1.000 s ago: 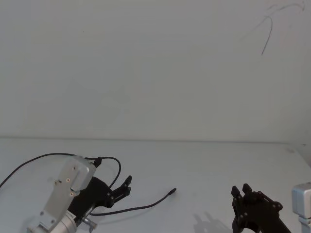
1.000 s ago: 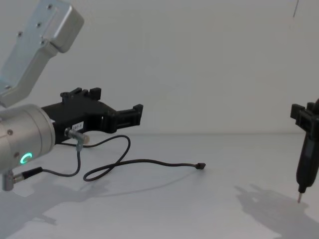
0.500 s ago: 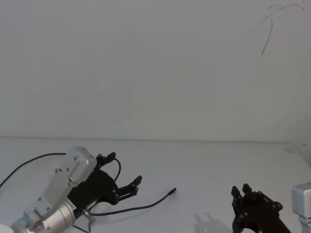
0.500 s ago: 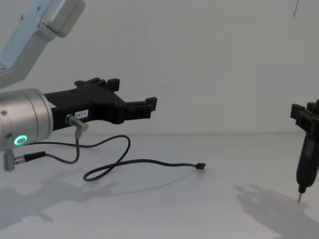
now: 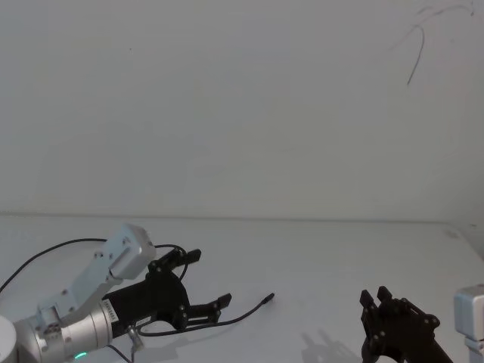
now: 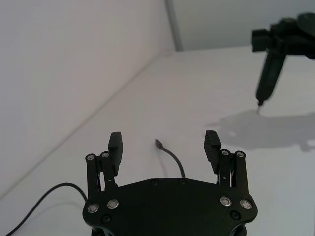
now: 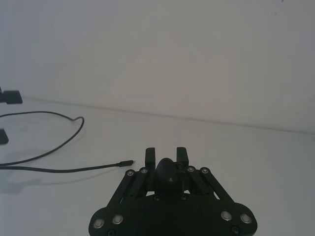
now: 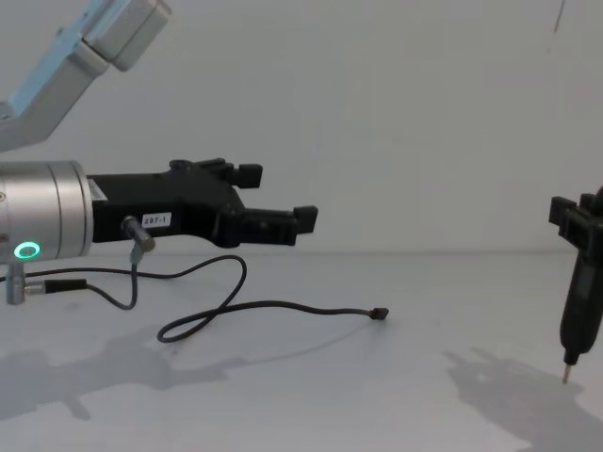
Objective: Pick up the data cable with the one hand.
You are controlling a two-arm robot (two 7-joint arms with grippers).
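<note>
My left hand (image 5: pixel 209 278) hovers over the bench (image 5: pixel 325 249), its fingers (image 6: pixel 115 142) wide and empty. The data cable (image 8: pixel 283 304) lies flat on the bench below them. In the head view its free stretch runs from 8 to 2 o'clock, and the plug is at 4 o'clock from them. I judge that a descent is needed. The right hand (image 5: pixel 376 296) is parked at 3 o'clock, well apart.
</note>
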